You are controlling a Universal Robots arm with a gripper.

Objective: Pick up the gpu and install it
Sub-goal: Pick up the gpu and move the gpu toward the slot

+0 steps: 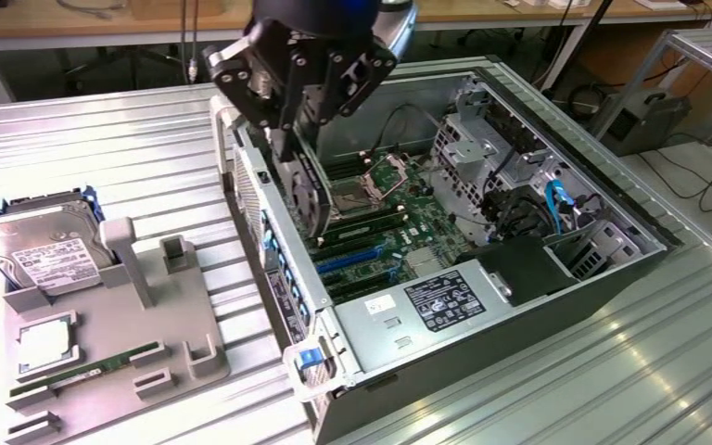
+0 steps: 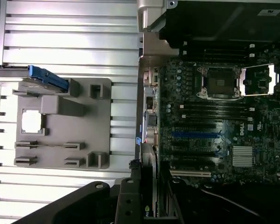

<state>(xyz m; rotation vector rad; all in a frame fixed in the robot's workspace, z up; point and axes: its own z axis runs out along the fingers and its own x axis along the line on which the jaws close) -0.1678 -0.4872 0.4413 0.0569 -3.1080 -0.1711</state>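
Black-fanned gpu (image 1: 311, 195), expansion card, one item. Location: held in the air inside the open computer case (image 1: 603, 297), close to the case's rear wall and above the motherboard (image 1: 425, 222).

End effector (image 1: 292, 139): clenched on the card's upper edge and carrying its weight.

Orientation: the card hangs upright, directly below the fingers. Its long axis runs down from the grasp toward the board, with the fan face turned to the exterior view's left. In the wrist view the card shows edge-on as a thin strip next to the rear wall.

Key relation: the blue expansion slots (image 1: 353, 261) lie below the card's lower end and slightly toward the exterior view's right. Whether the lower end touches the board cannot be told, and it does not look seated. Judgement: pick-up done, installation in hand.

Other items, well apart on the ribbed metal bench (image 1: 108, 148):
- Grey fixture (image 1: 146, 306), at the exterior view's left.
- Hard drive (image 1: 37, 252), standing in the fixture.
- Processor chip (image 1: 44, 345), lying in the fixture.
- Green memory stick (image 1: 84, 366), lying in the fixture.
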